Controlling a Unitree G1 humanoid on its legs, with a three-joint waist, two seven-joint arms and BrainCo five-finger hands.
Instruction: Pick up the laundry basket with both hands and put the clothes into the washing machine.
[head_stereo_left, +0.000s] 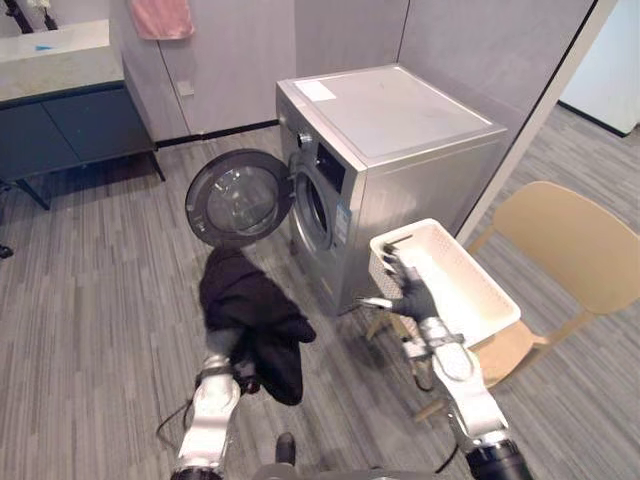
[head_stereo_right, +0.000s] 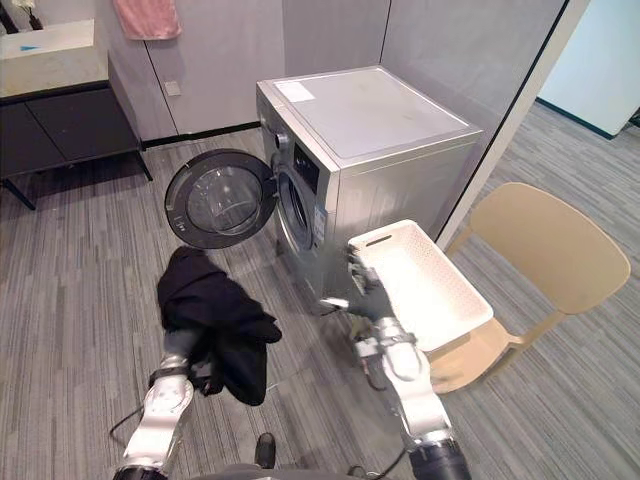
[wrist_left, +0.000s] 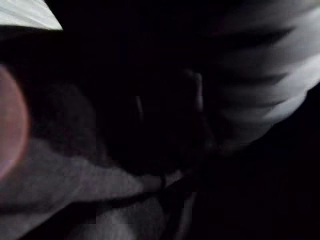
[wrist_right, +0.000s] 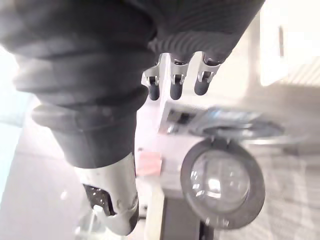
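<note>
Looking down from the head views, you have the left hand (head_stereo_left: 222, 343) up in front of the washing machine (head_stereo_left: 400, 130), with a bundle of black clothes (head_stereo_left: 250, 305) draped over it and hanging down past the wrist. The cloth covers the hand so fully that you cannot tell how it grips. Its own wrist view gives you dark folds of the same clothes, pressed close. The bundle hangs above the grey plank floor (head_stereo_left: 90, 300), just below and in front of the round door (head_stereo_left: 238, 198), which stands swung wide open to your left of the machine's front. The clothes are near the drum opening (head_stereo_left: 313, 210) but outside it.

Your right hand (head_stereo_left: 408, 292) is at the near corner of the white laundry basket (head_stereo_left: 462, 288). The basket rests on the seat of a tan chair (head_stereo_left: 570, 240), just beside the machine's side panel. The fingers (wrist_right: 172, 89) are relaxed and uncurled, the thumb (wrist_right: 117, 212) stands out to the side, and they hold nothing. From the head views you cannot tell whether the fingertips touch the basket's rim. Past them, the right wrist view shows you the open door and the machine's front panel. A pink towel (head_stereo_left: 162, 18) hangs on the wall behind the machine, well apart from both hands.
</note>
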